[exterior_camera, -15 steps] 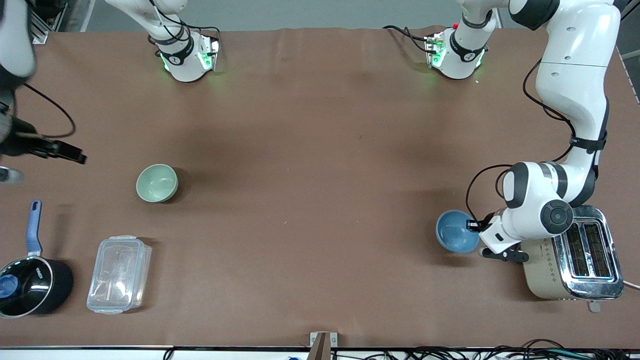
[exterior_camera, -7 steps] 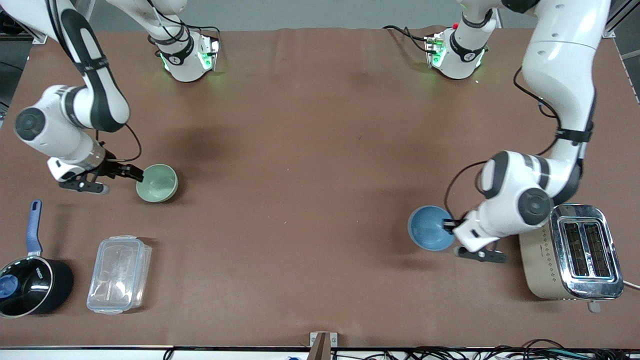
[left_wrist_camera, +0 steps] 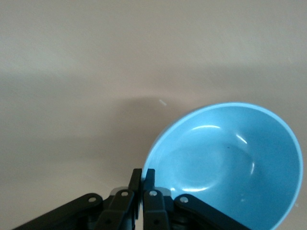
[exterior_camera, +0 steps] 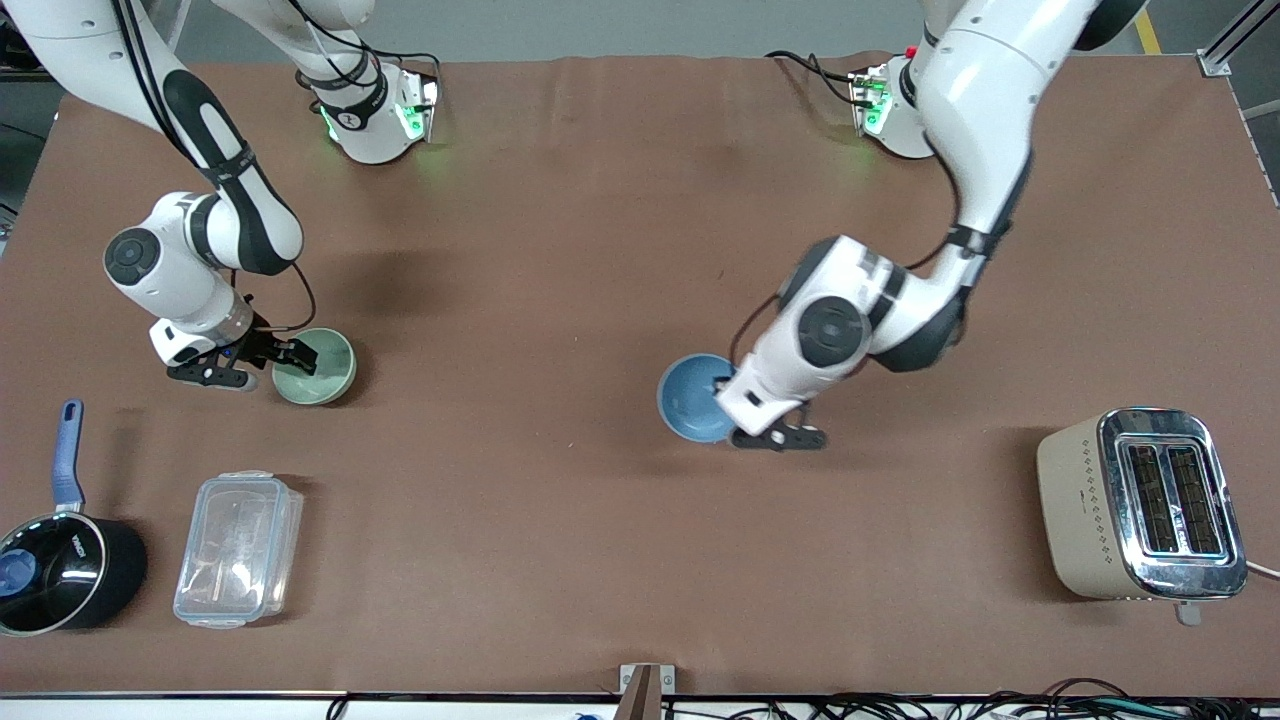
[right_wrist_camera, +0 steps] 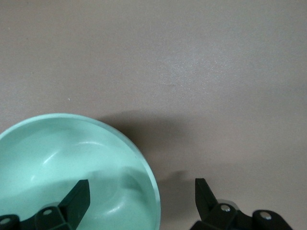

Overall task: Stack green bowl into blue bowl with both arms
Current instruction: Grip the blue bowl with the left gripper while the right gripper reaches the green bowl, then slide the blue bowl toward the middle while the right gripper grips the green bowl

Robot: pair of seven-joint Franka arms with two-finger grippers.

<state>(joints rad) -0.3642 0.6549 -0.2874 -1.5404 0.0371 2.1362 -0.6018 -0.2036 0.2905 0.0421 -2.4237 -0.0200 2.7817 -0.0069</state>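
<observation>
The pale green bowl (exterior_camera: 318,366) sits on the table toward the right arm's end; it also shows in the right wrist view (right_wrist_camera: 72,177). My right gripper (exterior_camera: 296,356) is open and straddles its rim, one finger over the inside and one outside. The sky-blue bowl (exterior_camera: 692,398) is held over the table's middle, tilted; it fills the lower right of the left wrist view (left_wrist_camera: 230,163). My left gripper (exterior_camera: 727,388) is shut on its rim, seen in the left wrist view (left_wrist_camera: 143,176).
A black saucepan with a blue handle (exterior_camera: 60,560) and a clear plastic lidded box (exterior_camera: 238,548) sit nearer the front camera than the green bowl. A beige and chrome toaster (exterior_camera: 1140,505) stands toward the left arm's end.
My left gripper has carried the blue bowl from beside the toaster toward the table's middle. My right arm has swung in and set its open fingers across the green bowl's rim.
</observation>
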